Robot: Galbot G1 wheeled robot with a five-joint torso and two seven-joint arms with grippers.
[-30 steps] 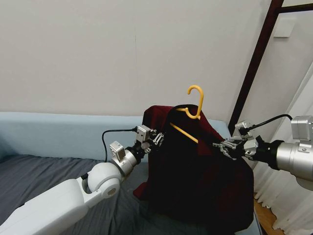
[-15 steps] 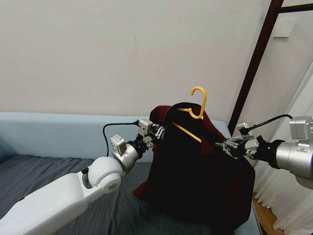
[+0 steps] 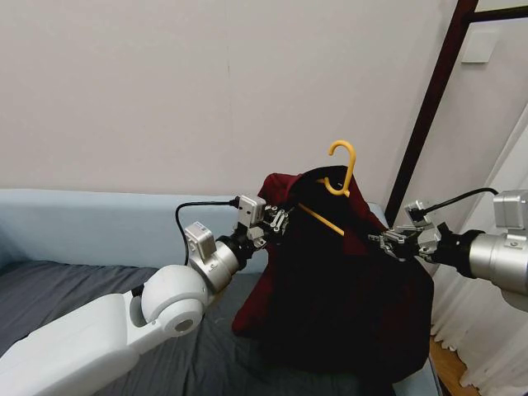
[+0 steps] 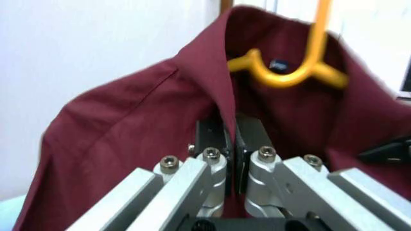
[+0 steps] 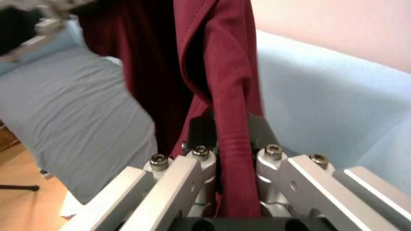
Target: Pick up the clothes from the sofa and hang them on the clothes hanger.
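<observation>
A dark red shirt [image 3: 330, 297] hangs in the air over the sofa [image 3: 99, 231], draped on a yellow hanger [image 3: 340, 172] whose hook sticks up above the collar. My left gripper [image 3: 276, 223] is shut on the shirt's front edge [image 4: 224, 103] just under the collar, with the yellow hanger [image 4: 289, 72] beyond it. My right gripper [image 3: 386, 243] is shut on a bunched fold of the shirt [image 5: 228, 96] at its other side. The shirt's lower hem drops to the grey seat cushion [image 3: 74, 297].
A dark wooden frame post [image 3: 429, 107] rises at the right, close behind the shirt. A white curtain [image 3: 487, 330] hangs at the far right over a wood floor. The light blue sofa back and a bare wall lie behind.
Both grippers have carried the shirt and hanger a little to the right and upward; the hanger hook now sits higher and nearer the dark post.
</observation>
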